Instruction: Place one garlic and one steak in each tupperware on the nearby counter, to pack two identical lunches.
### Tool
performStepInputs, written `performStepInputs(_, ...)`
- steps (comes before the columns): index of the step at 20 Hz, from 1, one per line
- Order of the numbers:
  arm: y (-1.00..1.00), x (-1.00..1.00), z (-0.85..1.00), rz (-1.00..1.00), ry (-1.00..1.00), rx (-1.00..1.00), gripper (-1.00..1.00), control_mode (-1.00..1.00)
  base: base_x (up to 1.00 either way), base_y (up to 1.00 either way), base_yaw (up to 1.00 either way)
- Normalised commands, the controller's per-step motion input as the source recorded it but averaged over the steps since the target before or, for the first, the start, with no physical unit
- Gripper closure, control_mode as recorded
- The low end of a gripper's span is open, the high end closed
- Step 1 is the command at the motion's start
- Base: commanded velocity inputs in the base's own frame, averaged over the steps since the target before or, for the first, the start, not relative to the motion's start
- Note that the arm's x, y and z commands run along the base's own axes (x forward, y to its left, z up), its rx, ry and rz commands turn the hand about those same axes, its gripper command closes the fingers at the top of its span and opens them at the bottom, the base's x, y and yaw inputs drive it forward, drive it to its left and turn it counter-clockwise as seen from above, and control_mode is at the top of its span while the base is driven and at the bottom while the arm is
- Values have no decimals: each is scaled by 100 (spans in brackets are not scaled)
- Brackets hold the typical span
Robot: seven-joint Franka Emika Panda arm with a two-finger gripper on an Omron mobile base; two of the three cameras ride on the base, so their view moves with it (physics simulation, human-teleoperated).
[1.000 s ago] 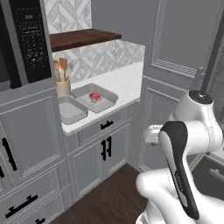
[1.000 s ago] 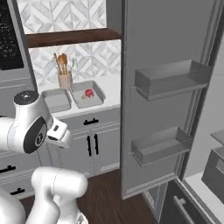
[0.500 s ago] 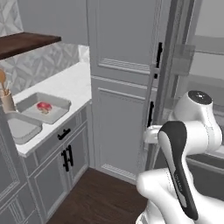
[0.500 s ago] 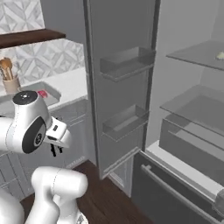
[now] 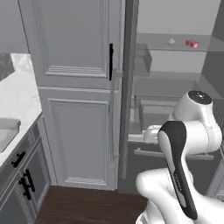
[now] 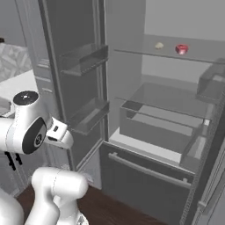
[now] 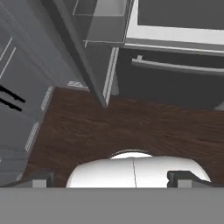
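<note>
Two dark fingertips (image 7: 188,177) of the gripper (image 7: 112,178) are standing far apart at the bottom corners of the hand view, spread wide with nothing between them. Directly beyond the gripper, the dark wooden floor (image 7: 131,127) is lying below it. Farther ahead of the fingertips, the open fridge (image 6: 167,132) is showing its lower drawer front with a long bar handle (image 7: 175,66), and the edge of the fridge door (image 6: 79,88) is hanging above the floor just ahead of the gripper and toward its left fingertip. Well above the gripper, on the upper glass shelf (image 6: 197,55) inside the fridge, one garlic (image 6: 159,45) is sitting just beside one steak (image 6: 181,48), the two slightly apart; the same pair is appearing in the left base view, garlic (image 5: 172,41) to the left of steak (image 5: 191,43). Far to the gripper's left side, the white counter (image 5: 17,100) is running over grey cabinets (image 5: 22,183), and one corner of a grey tupperware (image 5: 6,131) is resting on it, well apart from the gripper.
</note>
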Motion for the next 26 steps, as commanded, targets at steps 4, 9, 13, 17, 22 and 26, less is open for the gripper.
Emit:
performStepInputs(4,0,0,0,0,0,0,-100,100,-7,-20,-47)
performStepInputs(9,0,0,0,0,0,0,-100,100,-14,-46,-40)
performStepInputs(13,0,0,0,0,0,0,-100,100,-21,-76,-32)
performStepInputs(17,0,0,0,0,0,0,-100,100,4,-19,-16)
performStepInputs(22,0,0,0,0,0,0,-100,100,58,14,-3)
performStepInputs(26,0,0,0,0,0,0,-100,100,75,23,-5)
